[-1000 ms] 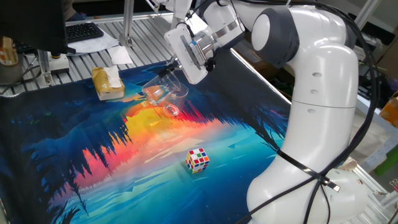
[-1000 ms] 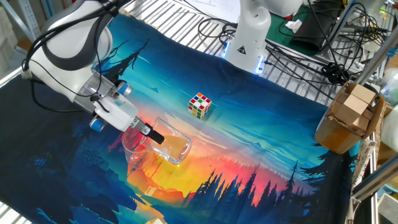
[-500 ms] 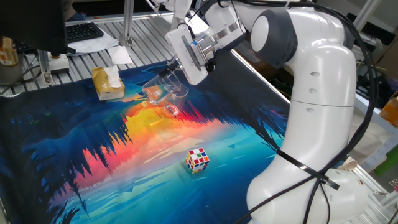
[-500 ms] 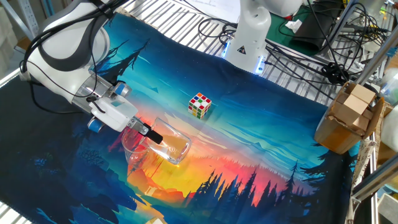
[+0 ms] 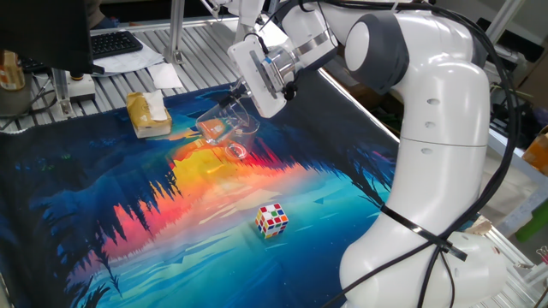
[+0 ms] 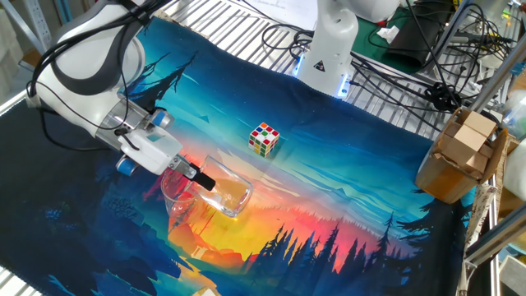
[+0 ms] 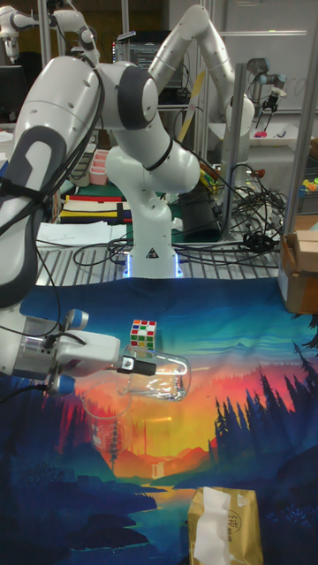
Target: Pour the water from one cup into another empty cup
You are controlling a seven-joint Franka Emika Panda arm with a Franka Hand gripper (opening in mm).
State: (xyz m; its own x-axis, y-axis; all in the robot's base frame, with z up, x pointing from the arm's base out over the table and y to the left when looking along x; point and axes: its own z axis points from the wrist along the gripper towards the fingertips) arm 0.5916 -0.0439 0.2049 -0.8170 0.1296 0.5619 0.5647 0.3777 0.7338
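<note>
The tool is seen closed on the rim of a clear glass cup, which is held tipped nearly on its side above the printed cloth covering the counter. The tilt is judged to be the pouring pose: the mouth of the held cup is turned toward the second cup, an upright clear glass standing just below and beside it. In the tall fixed view the held cup lies almost horizontal with its mouth at the tool side, directly over the second cup. The water cannot be made out clearly in either glass; a faint glint is seen low in the tilted cup, so how much is transferred cannot be told. Pouring is judged to be under way or near its end. The grip at the rim is presumably chosen so that the wrist roll tips the cup over the receiver. A slip of smooth glass or spill past the narrow mouth is the risk. A Rubik's cube is seen well apart, and a tissue pack lies near the cloth edge, both out of the pour path.
</note>
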